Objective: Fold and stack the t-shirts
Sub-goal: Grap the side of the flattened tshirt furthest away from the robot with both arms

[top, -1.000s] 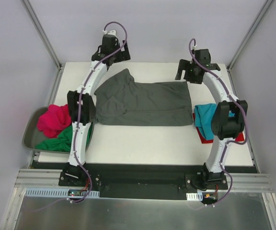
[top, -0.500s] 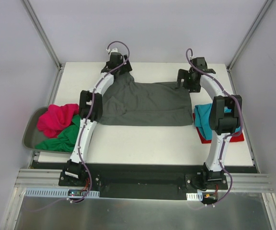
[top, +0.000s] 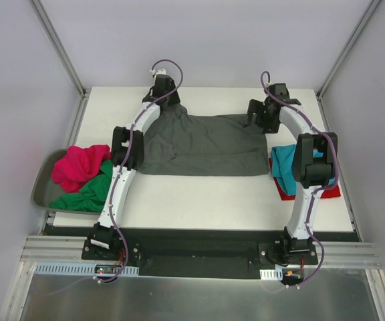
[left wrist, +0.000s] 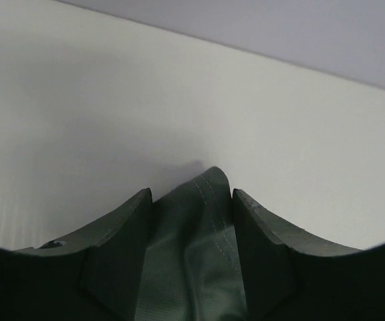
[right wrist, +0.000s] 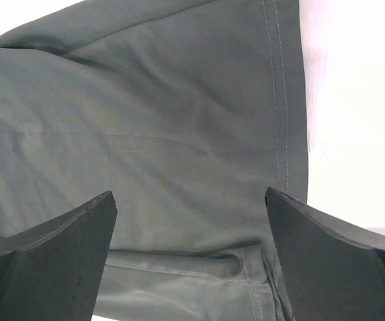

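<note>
The dark grey t-shirt point(top: 199, 144) lies spread across the middle of the table. At its far left corner my left gripper point(top: 163, 92) has its fingers pressed on both sides of a raised fold of the hem point(left wrist: 196, 234), with the gripper point(left wrist: 192, 197) low over the table. My right gripper point(top: 259, 115) hovers open over the shirt's far right corner; the grey cloth point(right wrist: 166, 120) and its stitched hem lie flat between the wide fingers of the gripper point(right wrist: 189, 200). A teal t-shirt point(top: 286, 164) rests on a red one point(top: 331, 191) at the right. Magenta pink point(top: 79, 166) and green point(top: 85, 194) t-shirts are heaped at the left.
A dull grey-green tray point(top: 41, 190) holds the pink and green heap at the table's left edge. The white table point(top: 199, 197) shows bare in front of the grey shirt. Metal frame posts rise at both far corners.
Both arms came down onto the grey shirt's far corners. The left gripper's fingers closed in around the corner fold; the right gripper stayed wide.
</note>
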Robot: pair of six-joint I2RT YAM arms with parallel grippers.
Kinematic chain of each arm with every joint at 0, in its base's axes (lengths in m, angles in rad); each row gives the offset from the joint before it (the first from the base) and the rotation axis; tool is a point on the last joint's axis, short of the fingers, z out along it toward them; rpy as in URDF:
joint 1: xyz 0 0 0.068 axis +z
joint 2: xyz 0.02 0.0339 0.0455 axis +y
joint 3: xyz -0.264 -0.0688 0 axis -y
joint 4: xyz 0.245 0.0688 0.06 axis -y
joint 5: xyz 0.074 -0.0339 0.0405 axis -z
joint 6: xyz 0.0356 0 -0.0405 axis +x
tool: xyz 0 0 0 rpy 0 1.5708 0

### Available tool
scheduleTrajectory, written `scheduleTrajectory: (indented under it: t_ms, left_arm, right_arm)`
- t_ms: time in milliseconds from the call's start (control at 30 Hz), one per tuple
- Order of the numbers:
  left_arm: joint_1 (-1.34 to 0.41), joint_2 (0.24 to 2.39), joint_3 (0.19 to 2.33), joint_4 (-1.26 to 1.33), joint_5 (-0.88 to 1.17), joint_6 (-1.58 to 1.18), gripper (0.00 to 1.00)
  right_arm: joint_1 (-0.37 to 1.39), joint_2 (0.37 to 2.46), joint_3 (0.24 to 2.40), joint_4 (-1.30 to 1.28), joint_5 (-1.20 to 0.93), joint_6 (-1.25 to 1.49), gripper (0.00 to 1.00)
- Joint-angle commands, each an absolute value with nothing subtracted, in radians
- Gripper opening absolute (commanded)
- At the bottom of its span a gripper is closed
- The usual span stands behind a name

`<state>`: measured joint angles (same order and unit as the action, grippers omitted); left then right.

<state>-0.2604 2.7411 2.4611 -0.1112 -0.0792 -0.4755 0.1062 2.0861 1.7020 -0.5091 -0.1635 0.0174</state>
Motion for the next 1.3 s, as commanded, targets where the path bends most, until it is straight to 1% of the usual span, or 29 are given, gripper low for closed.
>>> scheduleTrajectory:
  t_ms: [0,67,133,200,300,333,367,533,667,833,967,1100,1267]
  left_arm:
    - [-0.302,2.637,2.462,-0.187,-0.069,-0.263,0.46]
    - [-0.304,2.649,2.488,-0.216,-0.066,-0.261,0.41]
    - [-0.301,2.648,2.485,-0.218,-0.086,-0.279,0.39]
    - [-0.299,2.648,2.485,-0.216,-0.090,-0.282,0.31]
    - [-0.299,2.651,2.488,-0.204,-0.115,-0.279,0.15]
    - [-0.299,2.649,2.488,-0.198,-0.135,-0.276,0.07]
    - [-0.299,2.649,2.488,-0.193,-0.156,-0.272,0.00]
    - [-0.299,2.614,2.467,-0.150,-0.204,-0.259,0.00]
    - [-0.299,2.562,2.435,-0.100,-0.184,-0.239,0.00]
    - [-0.302,2.493,2.361,-0.069,-0.149,-0.218,0.00]
    - [-0.311,2.435,2.277,-0.063,-0.150,-0.170,0.00]
    - [-0.328,2.356,2.142,-0.069,-0.146,-0.137,0.00]
    - [-0.337,2.306,2.053,-0.075,-0.153,-0.153,0.00]
  right_arm:
    - [0.095,2.025,1.686,-0.500,-0.183,0.041,0.96]
    - [0.095,2.019,1.675,-0.488,-0.190,0.048,0.96]
    - [0.095,2.014,1.664,-0.482,-0.198,0.052,0.96]
    - [0.095,2.010,1.657,-0.476,-0.201,0.052,0.96]
    - [0.095,2.017,1.664,-0.476,-0.207,0.048,0.96]
    - [0.095,2.026,1.677,-0.476,-0.206,0.043,0.96]
    - [0.094,2.034,1.695,-0.479,-0.204,0.038,0.96]
    - [0.094,2.111,1.847,-0.532,-0.154,0.008,0.96]
    - [0.094,2.181,1.960,-0.558,-0.095,0.008,0.96]
    - [0.094,2.302,2.135,-0.574,-0.015,-0.025,0.96]
    - [0.094,2.404,2.284,-0.604,-0.006,-0.020,0.96]
    - [0.094,2.447,2.309,-0.606,0.060,0.036,0.96]
    - [0.092,2.480,2.312,-0.562,0.092,0.048,0.96]
